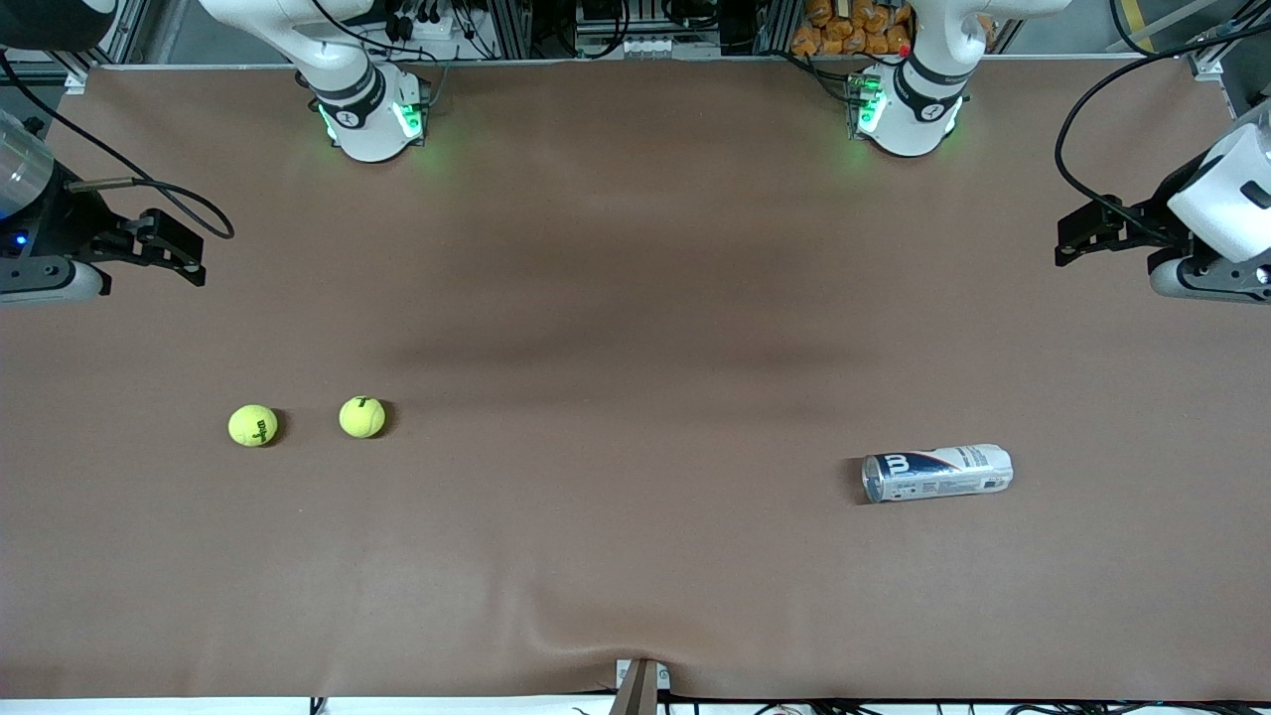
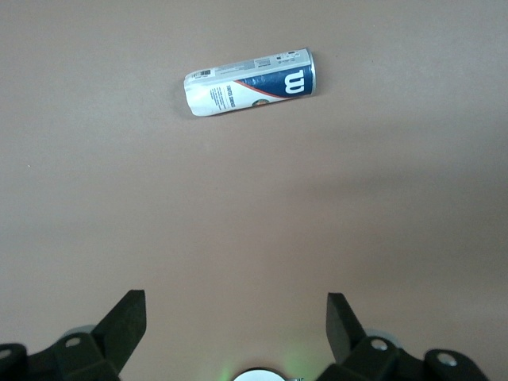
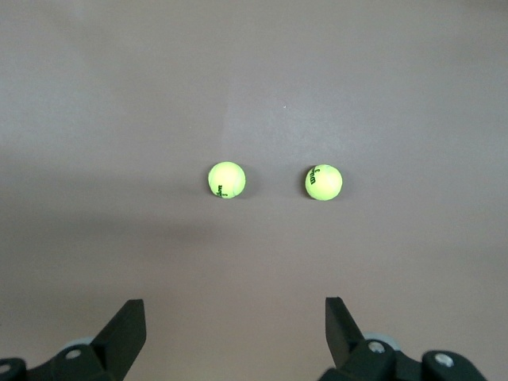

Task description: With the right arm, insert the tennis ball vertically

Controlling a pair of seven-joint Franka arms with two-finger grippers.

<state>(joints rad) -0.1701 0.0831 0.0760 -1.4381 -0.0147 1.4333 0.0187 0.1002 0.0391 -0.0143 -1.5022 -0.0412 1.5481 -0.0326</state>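
Two balls (image 1: 253,425) (image 1: 361,417) sit side by side, mid-left of frame. Can (image 1: 937,473) lies on its side, lower right. Right gripper (image 1: 184,253) waits at left edge, left gripper (image 1: 1082,233) at right edge.

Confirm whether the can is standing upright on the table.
No, the can lies on its side on the table, toward the left arm's end.

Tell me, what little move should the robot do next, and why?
Probably lower the right tool toward one tennis ball. It hangs open and empty above both balls, and the ball can lies on its side, also untouched, under the waiting left tool.
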